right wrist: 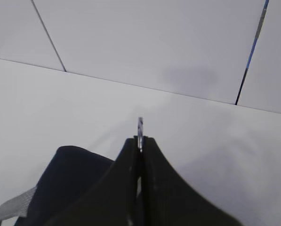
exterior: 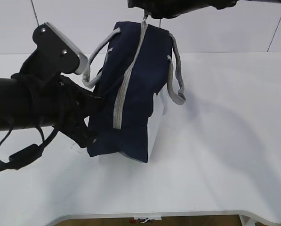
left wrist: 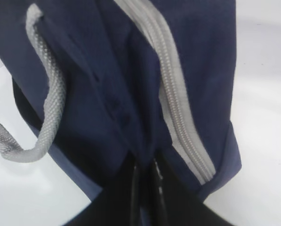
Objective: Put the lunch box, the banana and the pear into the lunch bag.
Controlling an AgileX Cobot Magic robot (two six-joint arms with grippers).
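One large boxy navy-blue fabric lunch bag [exterior: 135, 89] is all we find of the task's things; it stands tilted on the smooth white table [exterior: 215, 155], its lower corner touching the surface and its top raised toward the upper edge of the exterior view. A ribbed grey zipper [exterior: 126, 84] runs in a long curve down the dark cloth, and its teeth look closed along the stretch we see. Woven grey webbing handles [exterior: 177, 75] droop in loops on both sides, coarse and rope-like in the left wrist view. A stiff white lower side panel [exterior: 156, 127] shows at the bag's right edge.

At the top, we see the right gripper [exterior: 146, 17] with its black jaws pressed together on a thin metal zipper pull [right wrist: 140, 128], which sticks out just past the fingertips. The left gripper [left wrist: 147, 176] has its glossy black jaws pinched tight on a fold of the navy fabric low on the bag's left side. The left arm [exterior: 32, 101], matte black with a looping cable, fills the left of the exterior view.

Behind the table we see a pale panelled wall [right wrist: 149, 42] with thin dark seams.
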